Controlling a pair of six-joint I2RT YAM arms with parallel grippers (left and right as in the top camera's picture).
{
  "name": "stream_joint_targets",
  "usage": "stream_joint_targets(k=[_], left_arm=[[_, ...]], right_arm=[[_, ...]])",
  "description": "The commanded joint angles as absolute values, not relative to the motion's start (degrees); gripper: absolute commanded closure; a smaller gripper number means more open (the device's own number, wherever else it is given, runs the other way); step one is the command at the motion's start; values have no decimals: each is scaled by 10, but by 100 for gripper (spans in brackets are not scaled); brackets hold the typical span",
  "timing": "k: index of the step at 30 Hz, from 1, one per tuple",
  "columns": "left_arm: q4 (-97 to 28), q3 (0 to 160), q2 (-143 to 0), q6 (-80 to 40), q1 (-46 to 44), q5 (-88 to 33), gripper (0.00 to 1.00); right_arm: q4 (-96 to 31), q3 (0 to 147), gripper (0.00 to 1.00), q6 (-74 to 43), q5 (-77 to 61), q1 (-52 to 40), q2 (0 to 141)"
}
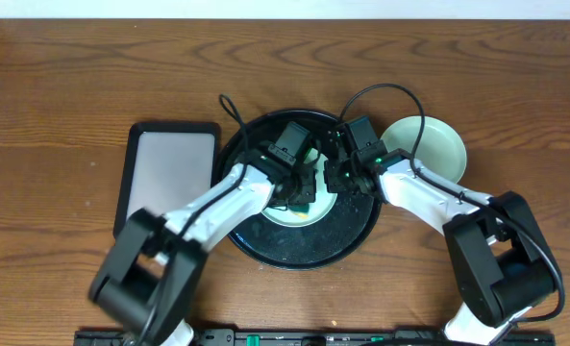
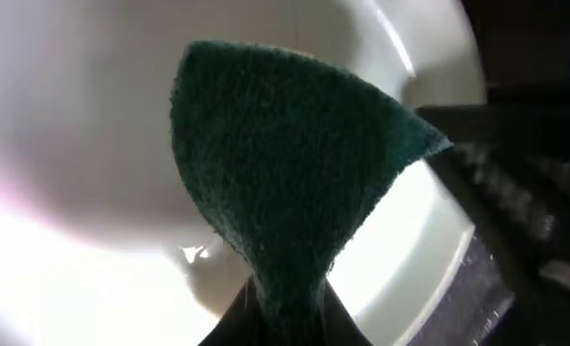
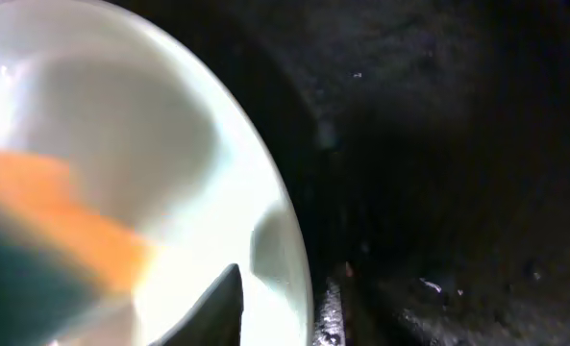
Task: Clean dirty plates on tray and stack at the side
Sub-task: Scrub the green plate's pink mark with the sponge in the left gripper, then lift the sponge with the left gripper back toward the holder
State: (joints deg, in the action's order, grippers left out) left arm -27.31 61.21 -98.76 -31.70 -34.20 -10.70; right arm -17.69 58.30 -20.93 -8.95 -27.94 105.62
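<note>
A pale plate (image 1: pixel 309 219) lies in the round black tray (image 1: pixel 265 240). My left gripper (image 1: pixel 302 192) is shut on a dark green sponge (image 2: pixel 285 154) and presses it on the plate's inside (image 2: pixel 73 144); its jaws (image 2: pixel 286 312) pinch the sponge's lower end. My right gripper (image 1: pixel 337 178) is partly open around the plate's right rim (image 3: pixel 289 240), with one finger inside and one outside (image 3: pixel 280 298). A blurred orange and green patch shows at the left of the right wrist view. A mint-green plate (image 1: pixel 429 149) sits on the table right of the tray. No third plate shows.
A rectangular black tray with a whitish inside (image 1: pixel 169 173) lies left of the round tray. The round tray's wet black floor fills the right of the right wrist view (image 3: pixel 438 144) and shows in the left wrist view (image 2: pixel 515 240). Cables loop above both wrists.
</note>
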Motion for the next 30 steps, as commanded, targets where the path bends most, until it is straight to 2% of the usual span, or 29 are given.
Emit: stream_joint_targets(k=[1, 4, 7, 10, 13, 15, 22, 24, 26, 30], left_arm=[[-297, 615, -873, -322, -338, -17, 93], [-335, 615, -785, -322, -330, 35, 93], [-387, 615, -696, -322, -303, 81, 93], [-441, 615, -622, -322, -259, 97, 93], [-494, 615, -557, -317, -200, 97, 92], [-526, 615, -525, -304, -161, 97, 93], [-605, 614, -482, -296, -43, 102, 92], [-615, 612, -487, -296, -18, 102, 93], [-616, 612, -491, -296, -11, 101, 93], [-616, 612, -492, -294, -10, 100, 93]], right_arm=[[-176, 582, 55, -209, -100, -284, 1063], [-176, 582, 52, -209, -99, -285, 1064], [-178, 582, 54, -210, -99, -286, 1065], [-180, 581, 62, -209, -99, -286, 1065], [-180, 581, 76, -209, -99, -286, 1065], [-180, 581, 82, -210, -99, -286, 1065], [-180, 581, 87, -209, -99, -286, 1065], [-180, 581, 93, -209, -99, -286, 1065], [-180, 581, 99, -209, -99, -286, 1065], [-163, 582, 99, -209, -86, -284, 1065]])
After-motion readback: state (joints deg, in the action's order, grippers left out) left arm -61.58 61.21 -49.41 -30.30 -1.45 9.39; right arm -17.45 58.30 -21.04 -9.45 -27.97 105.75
